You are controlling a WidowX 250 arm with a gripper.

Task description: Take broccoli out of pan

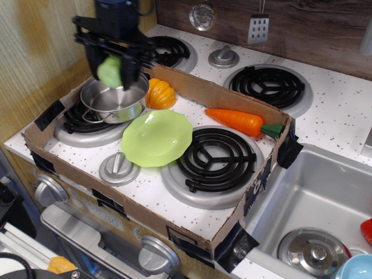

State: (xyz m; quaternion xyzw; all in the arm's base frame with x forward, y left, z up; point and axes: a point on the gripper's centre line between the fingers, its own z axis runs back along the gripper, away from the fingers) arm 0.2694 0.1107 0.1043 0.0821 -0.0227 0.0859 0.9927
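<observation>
- Pale green and lumpy, the broccoli (pixel 110 71) sits clamped between my fingers, held in the air above the back rim of the pan and clear of its walls.
- My pincer (pixel 110 72) is closed on the broccoli, one dark finger (pixel 93 61) on its left and the other on its right.
- Below me the pan (pixel 114 100) stands upright on the front-left burner (pixel 78 120), shiny steel, with nothing visible inside it.
- Just right of the pan lies an orange pumpkin toy (pixel 160 94), touching or nearly touching the pan's wall; I cannot tell which.
- A lime-green plate (pixel 156 137) lies flat in front of the pan, its edge close to the pan's base.
- A small grey stove control knob sits near the plate's front-left edge.
- A carrot (pixel 243 122) lies well apart to the right, by the cardboard wall (pixel 204 89) that frames this part of the stove.
- To the far right, a sink (pixel 318 197) holds a steel lid.
</observation>
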